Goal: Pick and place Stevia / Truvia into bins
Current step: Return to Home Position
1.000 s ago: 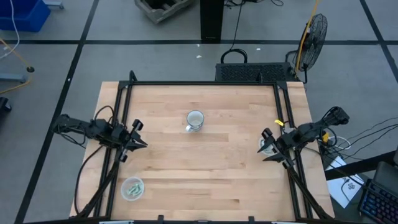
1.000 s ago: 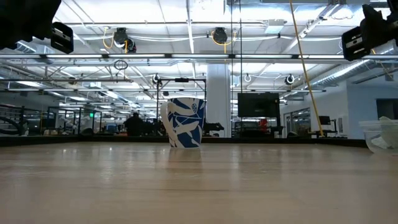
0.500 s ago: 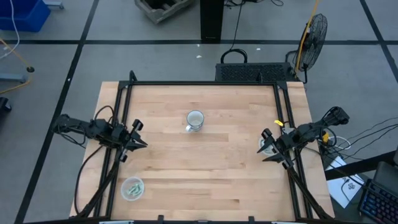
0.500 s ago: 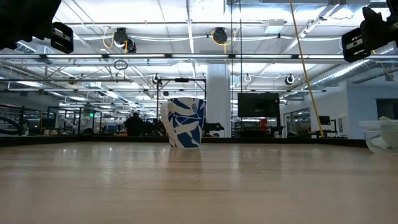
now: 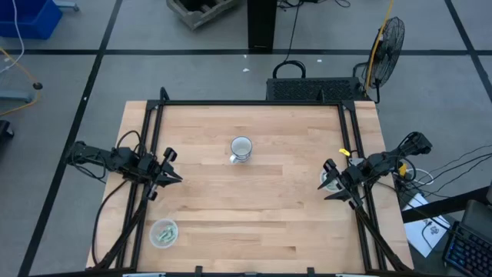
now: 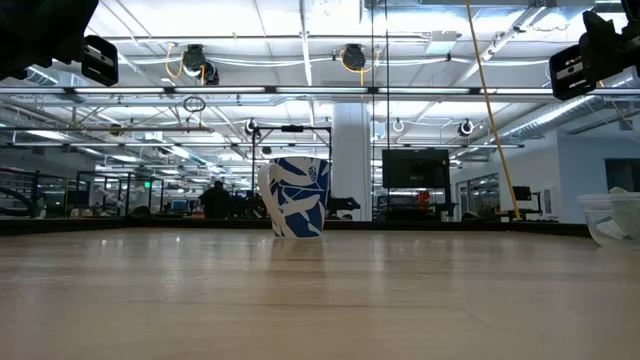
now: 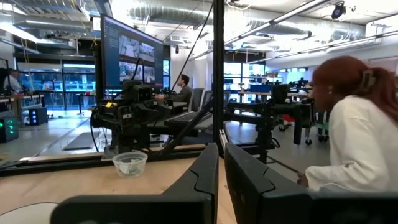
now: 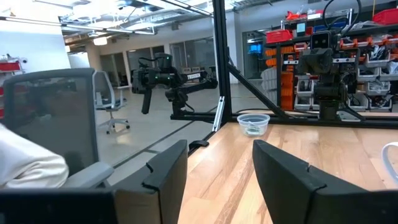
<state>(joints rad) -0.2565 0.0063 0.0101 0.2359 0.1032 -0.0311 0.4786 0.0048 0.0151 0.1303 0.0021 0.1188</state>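
No loose Stevia sachets show on the table. Pale green sachets lie inside the near-left bin, which also shows across the table in the right wrist view. The second bin stands by the table's right edge, holding something pale. My left gripper hovers over the table's left side, shut and empty. My right gripper hovers right beside the right bin, open and empty.
A white mug with a blue pattern stands at mid-table toward the far edge. A black frame runs along the far and side edges. A person in white sits beyond the table's near side. Bare wood lies between the arms.
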